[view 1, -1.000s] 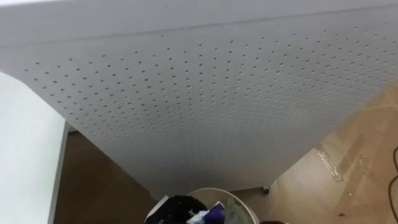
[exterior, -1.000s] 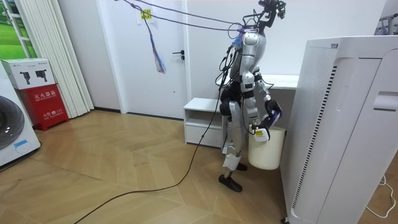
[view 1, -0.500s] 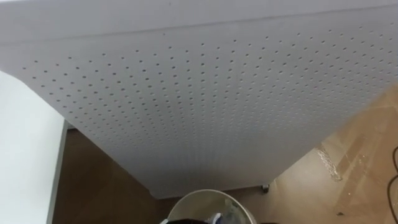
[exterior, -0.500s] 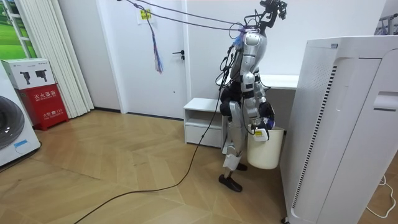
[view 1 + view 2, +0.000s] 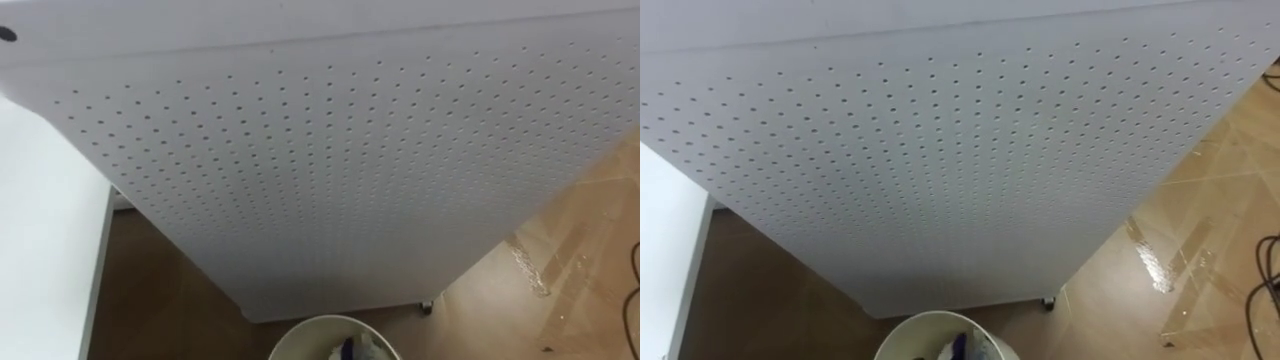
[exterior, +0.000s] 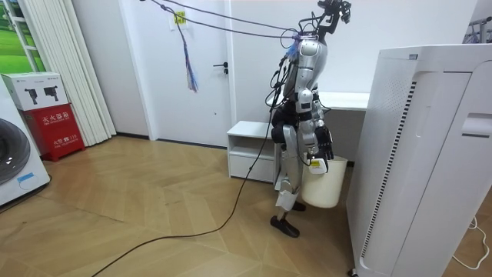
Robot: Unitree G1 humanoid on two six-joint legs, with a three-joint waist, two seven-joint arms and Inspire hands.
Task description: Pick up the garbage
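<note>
A white waste bin (image 5: 330,319) sits at the lower edge of both eye views, its round mouth open to the camera. Inside lies the garbage (image 5: 350,349), purple and white scraps resting against the bin's wall. Above the bin rises the perforated side panel (image 5: 330,150) of a tall white appliance (image 6: 423,154), dotted with rows of small holes. A small caster (image 5: 427,305) shows under the panel's lower corner. A white surface (image 5: 40,230) runs along the left edge of the eye views, and a wooden floor (image 5: 560,270) spreads to the right.

In the room view the robot stands upright, facing the room view's right. It is between a low white cabinet (image 6: 250,146) and the tall appliance, with the surface just behind it. The bin hangs slightly tilted close to the robot's thigh. The right hand (image 6: 315,161), on the side nearer the camera, is at the bin's rim. It grips the rim. The left hand (image 6: 324,143) shows as a dark shape just above the bin's mouth on the far side, and it is open. At the room view's left stand a red box (image 6: 55,127) and a washing machine (image 6: 15,165).
</note>
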